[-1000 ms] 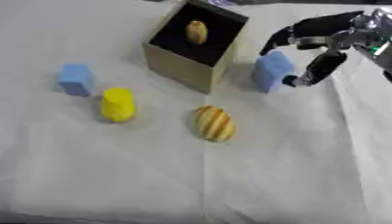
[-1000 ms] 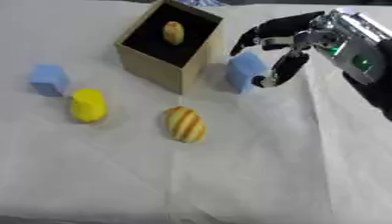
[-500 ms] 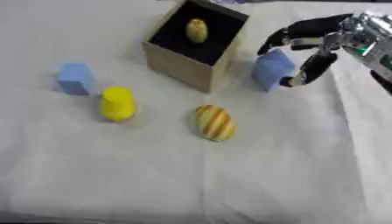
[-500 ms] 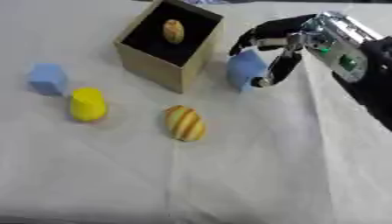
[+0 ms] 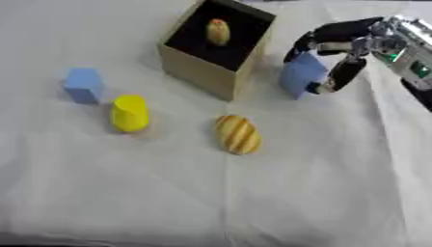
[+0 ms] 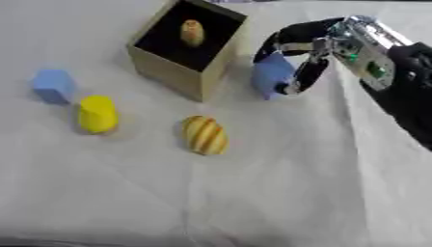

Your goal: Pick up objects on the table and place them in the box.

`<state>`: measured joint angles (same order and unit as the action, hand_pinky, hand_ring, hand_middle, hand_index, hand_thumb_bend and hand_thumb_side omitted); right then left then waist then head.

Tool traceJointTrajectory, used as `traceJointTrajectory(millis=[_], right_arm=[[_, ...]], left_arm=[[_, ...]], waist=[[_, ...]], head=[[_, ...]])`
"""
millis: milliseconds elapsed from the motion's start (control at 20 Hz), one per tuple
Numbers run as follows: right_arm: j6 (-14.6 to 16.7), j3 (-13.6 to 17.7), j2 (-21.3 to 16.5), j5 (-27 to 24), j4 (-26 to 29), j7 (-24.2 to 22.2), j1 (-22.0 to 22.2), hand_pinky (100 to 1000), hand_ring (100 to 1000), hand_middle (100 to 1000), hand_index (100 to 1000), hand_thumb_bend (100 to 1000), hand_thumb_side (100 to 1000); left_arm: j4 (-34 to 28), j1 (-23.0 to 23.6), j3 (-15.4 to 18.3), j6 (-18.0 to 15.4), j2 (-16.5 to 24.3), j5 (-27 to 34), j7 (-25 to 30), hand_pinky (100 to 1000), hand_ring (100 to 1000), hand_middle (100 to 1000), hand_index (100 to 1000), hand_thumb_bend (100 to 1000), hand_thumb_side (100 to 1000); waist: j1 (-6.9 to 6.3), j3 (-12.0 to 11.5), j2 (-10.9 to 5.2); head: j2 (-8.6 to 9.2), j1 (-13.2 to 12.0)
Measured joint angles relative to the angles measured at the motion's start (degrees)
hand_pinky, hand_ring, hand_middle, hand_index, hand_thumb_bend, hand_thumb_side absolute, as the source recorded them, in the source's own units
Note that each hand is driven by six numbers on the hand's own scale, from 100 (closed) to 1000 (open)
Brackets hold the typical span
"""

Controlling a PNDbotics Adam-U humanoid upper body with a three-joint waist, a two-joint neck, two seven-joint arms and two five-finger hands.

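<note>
the right hand (image 5: pixel 342 53) comes in from 2 o'clock with its fingers curled over the top of a blue block (image 5: pixel 302 75) and the thumb down its right side, so the block is pinched between them, just right of the box (image 5: pixel 198 67). whether the block is clear of the cloth (image 5: pixel 303 193) or touching it i cannot tell. holding it from above and from the outer side leaves the face toward the box free, which suits a short carry up and over the near wall. the box sits at about 12 o'clock, its opening facing up, with one yellowish oval piece (image 5: pixel 219 31) already lying inside; there looks to be room in the dark interior beside that piece. the rim toward the hand is the edge to mind: the block likely has to rise above it before moving over the box. three things wait on the cloth: a second blue block (image 5: pixel 84 85) at 9 o'clock, a yellow cylinder (image 5: pixel 130 113) just beside it, and a striped oval (image 5: pixel 238 134) near the middle, all well apart from the hand. the lower half of the cloth is open. the left hand does not show.
</note>
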<state>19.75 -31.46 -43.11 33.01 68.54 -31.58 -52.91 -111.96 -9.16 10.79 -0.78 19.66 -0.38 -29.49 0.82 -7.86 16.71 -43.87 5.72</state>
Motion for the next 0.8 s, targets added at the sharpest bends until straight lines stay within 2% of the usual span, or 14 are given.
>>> traceJointTrajectory(millis=[50,100,450,700,750,800], right_arm=[[-0.2,0.1,0.0,-0.3,0.1,0.4,0.0,877,780,605,733,100,171],[-0.4,0.4,0.0,-0.6,0.3,0.8,0.1,877,778,599,731,200,100],[-2.4,4.2,-0.7,-2.9,9.1,2.9,-1.0,873,772,585,728,226,100],[-4.5,5.9,0.0,-4.1,13.9,1.5,-6.4,873,783,605,751,225,100],[-4.8,6.0,0.8,-4.1,14.0,1.1,-7.9,873,785,608,754,188,100],[-5.1,6.0,1.7,-4.1,13.9,0.6,-9.3,873,787,610,756,231,100]], left_arm=[[0.0,0.0,0.0,0.0,0.0,0.0,0.0,691,618,582,745,371,611],[0.0,0.0,0.0,0.0,0.0,0.0,0.0,691,617,582,745,379,602],[0.0,0.0,0.0,0.0,0.0,0.0,0.0,692,617,581,743,378,601],[0.0,0.1,0.0,0.0,0.0,-0.1,0.1,693,617,581,742,377,600],[0.0,0.1,0.0,0.0,0.0,-0.1,0.1,693,617,581,742,376,601],[0.0,0.1,0.0,0.0,0.0,-0.1,0.1,693,617,581,742,376,601]], waist=[[0.00,0.0,0.00],[0.00,0.0,0.00],[0.06,0.2,-0.08],[0.17,0.5,-0.43],[0.17,0.5,-0.52],[0.19,0.5,-0.56]], head=[[0.00,0.0],[0.00,0.0],[0.00,0.0],[0.00,0.0],[0.00,0.0],[0.00,0.0]])
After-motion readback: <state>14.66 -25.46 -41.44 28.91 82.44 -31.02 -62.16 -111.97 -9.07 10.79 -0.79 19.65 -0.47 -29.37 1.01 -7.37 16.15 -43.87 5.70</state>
